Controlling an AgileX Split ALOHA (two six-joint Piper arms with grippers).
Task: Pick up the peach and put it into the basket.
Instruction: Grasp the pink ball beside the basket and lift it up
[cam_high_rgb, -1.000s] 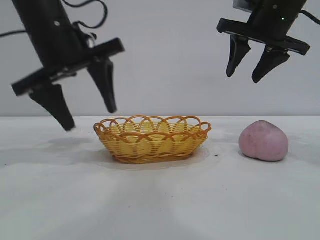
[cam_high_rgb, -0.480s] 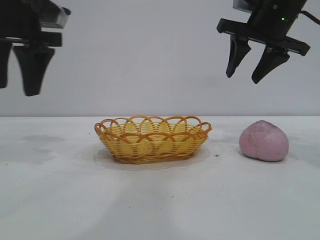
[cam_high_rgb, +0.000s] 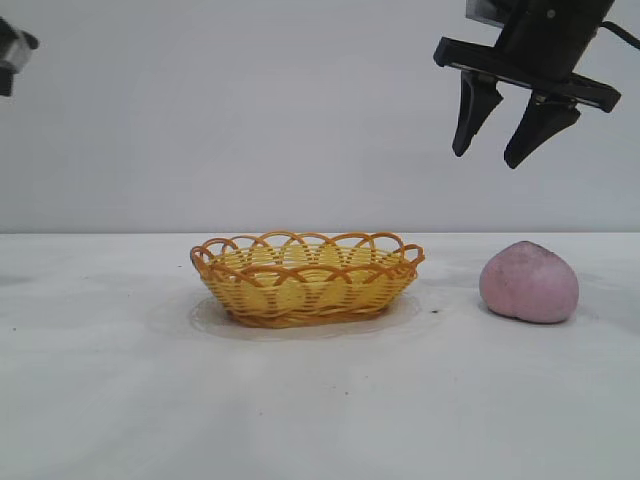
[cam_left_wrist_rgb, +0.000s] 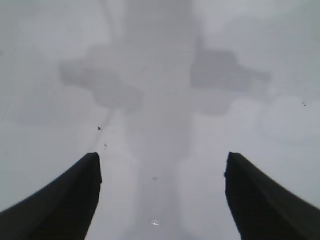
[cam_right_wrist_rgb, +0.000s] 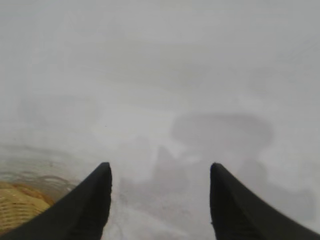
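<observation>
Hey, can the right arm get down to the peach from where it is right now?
Probably yes. The right gripper hangs open and empty above the peach, slightly toward the basket, with nothing between them. The peach sits alone on the table, apart from the basket.
</observation>
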